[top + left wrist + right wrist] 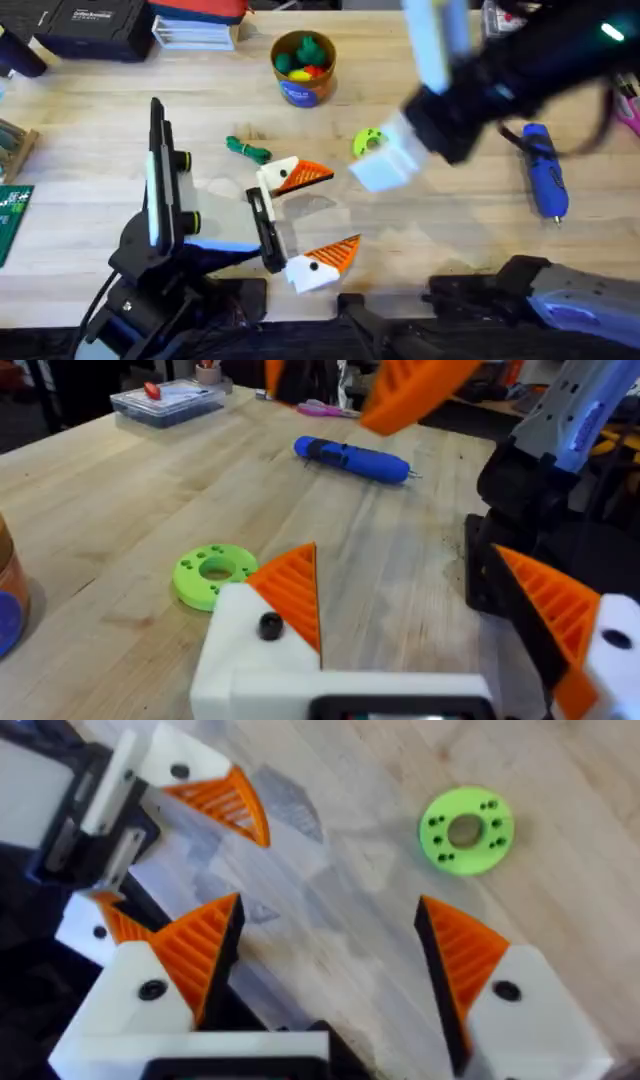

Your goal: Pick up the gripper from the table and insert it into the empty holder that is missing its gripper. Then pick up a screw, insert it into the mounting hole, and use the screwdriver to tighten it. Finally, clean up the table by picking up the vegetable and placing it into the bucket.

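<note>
My left gripper (340, 210) lies open low over the table's middle. Its two white blocks with orange ribbed wedges (296, 176) (322, 266) both sit on its black rail. I cannot tell which block is the task's gripper. My right gripper (328, 905) hovers open and empty above the table, just right of them, and shows blurred from overhead (385, 168). The green vegetable (248, 150) lies left of the far block. The dark-blue bucket (303, 68) with toy produce stands at the back. The blue screwdriver (545, 170) (350, 458) lies at the right.
A lime-green disc with holes (370, 142) (466, 828) lies under the right arm, near its gripper. Boxes and a clear case (165, 398) line the table's back edge. A green circuit board (12, 215) sits at the left edge.
</note>
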